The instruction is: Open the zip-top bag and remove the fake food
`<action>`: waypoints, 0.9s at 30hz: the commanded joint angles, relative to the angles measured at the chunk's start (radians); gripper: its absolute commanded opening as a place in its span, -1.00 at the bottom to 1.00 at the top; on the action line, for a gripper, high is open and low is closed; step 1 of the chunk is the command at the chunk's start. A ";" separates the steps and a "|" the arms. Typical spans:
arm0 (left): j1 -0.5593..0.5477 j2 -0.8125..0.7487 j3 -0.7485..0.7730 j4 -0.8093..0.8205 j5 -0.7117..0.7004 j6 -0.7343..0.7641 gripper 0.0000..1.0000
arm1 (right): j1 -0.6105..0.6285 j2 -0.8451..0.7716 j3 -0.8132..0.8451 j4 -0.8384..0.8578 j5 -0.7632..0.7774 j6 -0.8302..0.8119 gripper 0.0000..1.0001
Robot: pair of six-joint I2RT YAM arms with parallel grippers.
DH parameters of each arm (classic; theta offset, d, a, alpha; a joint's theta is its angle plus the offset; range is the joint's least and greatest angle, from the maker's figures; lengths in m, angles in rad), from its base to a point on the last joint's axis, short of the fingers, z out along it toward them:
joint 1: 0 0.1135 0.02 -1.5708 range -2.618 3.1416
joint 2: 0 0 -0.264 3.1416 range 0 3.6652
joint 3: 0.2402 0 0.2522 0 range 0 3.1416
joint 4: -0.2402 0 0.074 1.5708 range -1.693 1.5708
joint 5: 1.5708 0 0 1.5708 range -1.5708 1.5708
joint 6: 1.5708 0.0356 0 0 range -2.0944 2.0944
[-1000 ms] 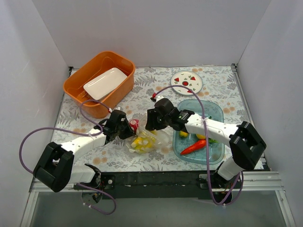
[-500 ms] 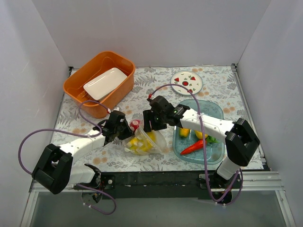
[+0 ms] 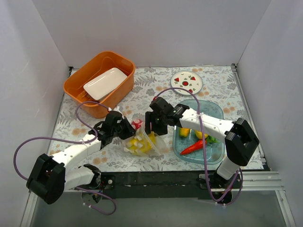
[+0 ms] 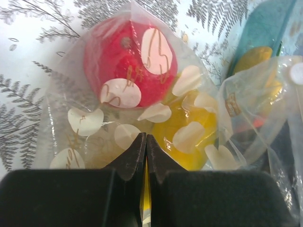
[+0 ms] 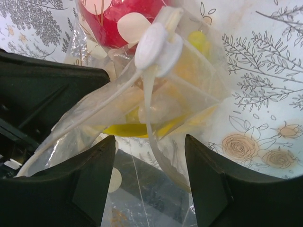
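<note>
The zip-top bag (image 3: pixel 142 143) stands bunched up on the floral mat between both arms, its mouth gaping. Inside it show a red tomato (image 4: pixel 130 61) and a yellow piece (image 4: pixel 187 137) of the fake food. My left gripper (image 4: pixel 146 138) is shut, pinching the bag's dotted film; from above it (image 3: pixel 128 135) sits at the bag's left side. My right gripper (image 5: pixel 148 142) is open at the bag's rim, the zip strip with its white slider (image 5: pixel 158 42) running between the jaws. More fake food lies in the blue tray (image 3: pixel 215 113): a red pepper (image 3: pixel 193 147) and yellow pieces (image 3: pixel 184 133).
An orange basket (image 3: pixel 78 80) holding a white rectangular dish (image 3: pixel 105 82) stands at the back left. A round strawberry-print plate (image 3: pixel 187 82) lies at the back, behind the tray. White walls close in three sides.
The right jaws have opened wider and shifted slightly toward the bag's mouth. The left arm pulled its side of the bag, which now stands higher and more open.
</note>
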 commanded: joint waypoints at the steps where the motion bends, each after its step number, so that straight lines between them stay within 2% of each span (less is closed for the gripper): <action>1: -0.024 -0.025 -0.035 0.037 0.090 -0.003 -1.00 | 0.004 -0.008 0.005 0.020 -0.001 0.133 0.36; 6: -0.069 -0.039 -0.046 0.057 0.110 -0.036 -1.00 | -0.001 -0.003 0.008 0.033 0.031 0.177 0.37; 10: -0.125 -0.040 -0.052 0.078 0.102 -0.068 -1.00 | -0.021 0.049 0.071 0.016 0.043 0.118 0.36; 14: -0.162 -0.043 -0.058 0.090 0.065 -0.100 -1.00 | -0.033 0.126 0.209 -0.120 0.081 0.015 0.33; 15: -0.162 -0.046 -0.058 0.077 0.020 -0.115 -1.00 | -0.033 0.130 0.252 -0.150 0.113 0.003 0.32; 20: -0.161 -0.042 -0.032 0.009 -0.117 -0.141 -1.00 | -0.033 0.046 0.215 -0.194 0.138 -0.049 0.31; 27: -0.161 -0.016 -0.044 0.041 -0.122 -0.166 -1.00 | -0.033 0.017 0.168 -0.231 0.117 -0.079 0.20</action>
